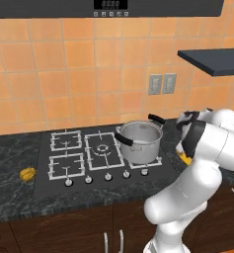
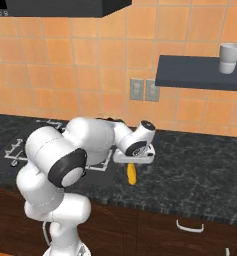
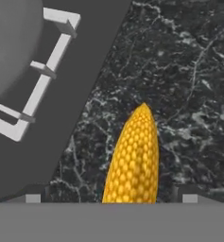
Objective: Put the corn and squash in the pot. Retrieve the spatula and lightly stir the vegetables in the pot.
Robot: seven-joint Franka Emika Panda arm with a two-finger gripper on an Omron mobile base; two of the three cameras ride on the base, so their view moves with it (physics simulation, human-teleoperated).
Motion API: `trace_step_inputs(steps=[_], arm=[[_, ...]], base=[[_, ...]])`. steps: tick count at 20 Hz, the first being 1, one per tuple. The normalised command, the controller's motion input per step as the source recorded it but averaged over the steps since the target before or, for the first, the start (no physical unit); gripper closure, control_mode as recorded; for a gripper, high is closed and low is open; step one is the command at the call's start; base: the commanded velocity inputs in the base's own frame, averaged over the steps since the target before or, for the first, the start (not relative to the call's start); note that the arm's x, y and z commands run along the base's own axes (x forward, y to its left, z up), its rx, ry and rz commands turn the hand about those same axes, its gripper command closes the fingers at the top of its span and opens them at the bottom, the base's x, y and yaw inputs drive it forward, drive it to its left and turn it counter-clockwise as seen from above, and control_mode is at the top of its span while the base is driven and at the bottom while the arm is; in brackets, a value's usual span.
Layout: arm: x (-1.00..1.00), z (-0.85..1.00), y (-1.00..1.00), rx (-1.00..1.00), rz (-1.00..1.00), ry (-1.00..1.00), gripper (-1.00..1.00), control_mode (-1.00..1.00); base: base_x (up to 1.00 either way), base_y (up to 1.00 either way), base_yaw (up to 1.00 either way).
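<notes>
My claw (image 2: 132,169) hangs over the dark stone counter (image 2: 200,165) with the corn (image 3: 133,158) sticking out from between my fingers, tip pointing away from me. It is not pinched: my fingers are open wide, with a gap on each side of the cob. Just off to my left runs the stove (image 1: 79,158) edge with a white grate (image 3: 35,90) corner. The pot (image 1: 139,142) stands beyond that, on the near burner, nothing between us. The squash (image 1: 27,174) lies far off, well past the stove. A cup (image 2: 230,58) sits on the shelf (image 2: 200,72) above, to my right.
</notes>
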Motion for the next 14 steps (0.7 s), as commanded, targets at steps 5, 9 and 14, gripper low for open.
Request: trace_step_inputs(steps=[5, 9, 14], arm=[[0.3, -0.33, 0.0, 0.0, 0.0, 0.0, -1.0, -1.0], [0.15, -0.29, -0.03, 0.0, 0.0, 0.0, -1.0, -1.0], [0.03, -0.27, 0.0, 0.0, 0.0, 0.0, 1.0, -1.0]], base=[[0.0, 0.0, 0.0], [0.0, 0.0, 0.0], [0.0, 0.0, 0.0]])
